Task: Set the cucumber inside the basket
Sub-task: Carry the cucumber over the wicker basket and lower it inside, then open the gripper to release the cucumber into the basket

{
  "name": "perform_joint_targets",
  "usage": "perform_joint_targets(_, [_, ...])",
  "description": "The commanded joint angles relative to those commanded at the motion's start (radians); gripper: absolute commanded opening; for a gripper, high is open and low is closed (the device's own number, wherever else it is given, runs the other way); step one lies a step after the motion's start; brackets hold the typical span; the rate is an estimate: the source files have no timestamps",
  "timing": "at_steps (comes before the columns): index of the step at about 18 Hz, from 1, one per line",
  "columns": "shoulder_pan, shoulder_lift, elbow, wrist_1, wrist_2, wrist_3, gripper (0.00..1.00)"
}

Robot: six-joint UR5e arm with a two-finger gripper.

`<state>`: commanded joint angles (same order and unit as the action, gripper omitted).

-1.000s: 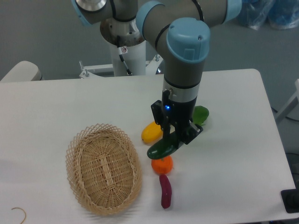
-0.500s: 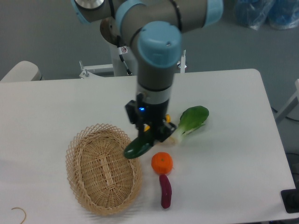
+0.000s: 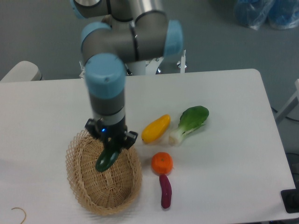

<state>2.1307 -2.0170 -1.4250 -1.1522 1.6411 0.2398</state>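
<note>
The dark green glossy cucumber (image 3: 106,159) hangs in my gripper (image 3: 112,148), tilted down to the left. My gripper is shut on its upper end and holds it over the middle of the oval tan wicker basket (image 3: 82,186) at the table's front left. I cannot tell whether the cucumber's lower tip touches the basket floor. The arm hides the basket's far rim.
A yellow mango-like fruit (image 3: 155,129) and a leafy bok choy (image 3: 190,122) lie right of the arm. An orange (image 3: 161,163) and a purple sweet potato (image 3: 165,191) lie just right of the basket. A thin hook-shaped wire (image 3: 18,213) lies at the front left.
My arm has swung left with the cucumber, from beside the orange to over the basket's middle. The yellow fruit and the bok choy, partly hidden before, now show in full.
</note>
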Motion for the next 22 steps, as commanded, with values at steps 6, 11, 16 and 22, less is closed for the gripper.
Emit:
perform_joint_targets(6, [-0.029, -0.042, -0.041, 0.063, 0.060, -0.122, 0.33])
perform_joint_targets(11, [-0.049, -0.072, -0.071, 0.091, 0.080, -0.114, 0.33])
perform_joint_targets(16, [-0.064, -0.104, -0.081, 0.109, 0.112, -0.109, 0.34])
perform_joint_targets(22, [-0.072, -0.118, -0.075, 0.118, 0.115, -0.105, 0.56])
